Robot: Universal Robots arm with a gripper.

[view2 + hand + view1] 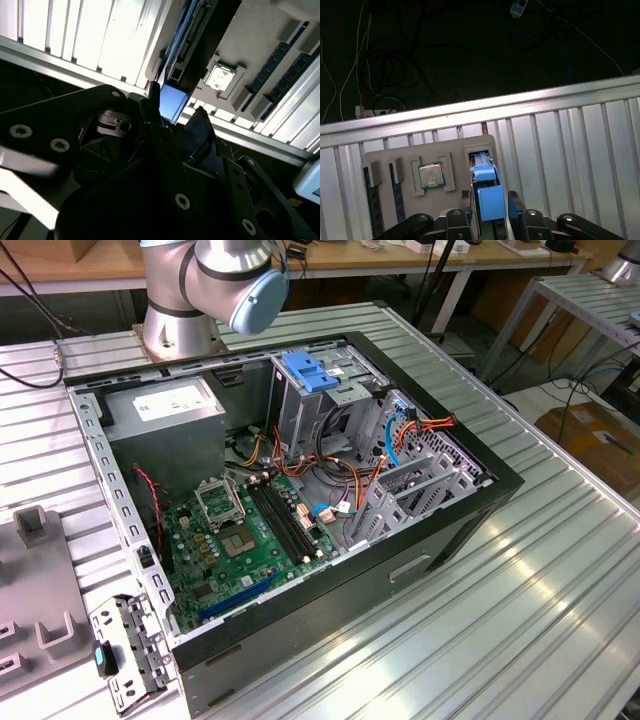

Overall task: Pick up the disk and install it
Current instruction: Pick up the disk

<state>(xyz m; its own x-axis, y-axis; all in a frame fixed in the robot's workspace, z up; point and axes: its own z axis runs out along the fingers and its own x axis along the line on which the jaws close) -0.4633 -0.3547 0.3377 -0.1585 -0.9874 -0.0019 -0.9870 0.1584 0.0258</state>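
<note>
We judge the disk (489,192) stiff, weighty, fragile (slick faces), standing between our narrowly parted fingers (515,207), best gripped across its flat sides.

A workshop or lab is shown: an open computer (400,580) is laid on a metal worktop (540,620), and a robot arm (215,280) is fixed beside it.

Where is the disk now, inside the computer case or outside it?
Outside. In the first wrist view the disk stands at the slot of the grey holder tray, with the claw around it.
</note>
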